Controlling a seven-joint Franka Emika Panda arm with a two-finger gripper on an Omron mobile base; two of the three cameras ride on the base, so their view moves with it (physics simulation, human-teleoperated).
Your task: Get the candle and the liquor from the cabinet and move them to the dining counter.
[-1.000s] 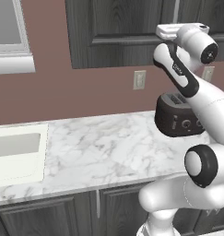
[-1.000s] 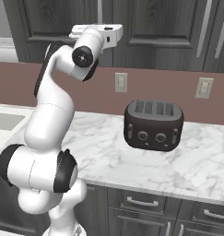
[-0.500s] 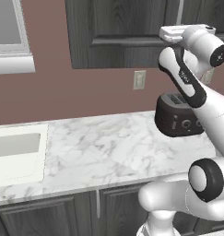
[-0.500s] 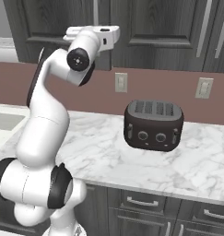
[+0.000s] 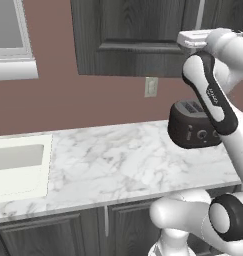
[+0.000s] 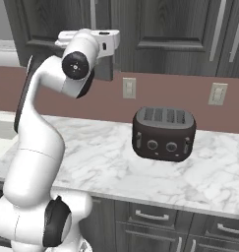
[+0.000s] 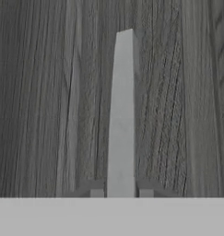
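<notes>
- The cabinet is mounted on the wall above the marble worktop; its door is slightly open.
- Its silver bar handle is seen in the hand view running between the two fingertips.
- The gripper is pinched on the handle.
- A dark toaster stands on the worktop, below the cabinets.
- A white sink is set at the left.

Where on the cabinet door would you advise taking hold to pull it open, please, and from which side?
Grip the long silver bar handle near its lower end, coming straight at the cabinet door's front. The bar stands off the flat recessed-panel face, so fingers can pass either side of it. The claw already sits that way, its fingertips straddling the bar.
</notes>
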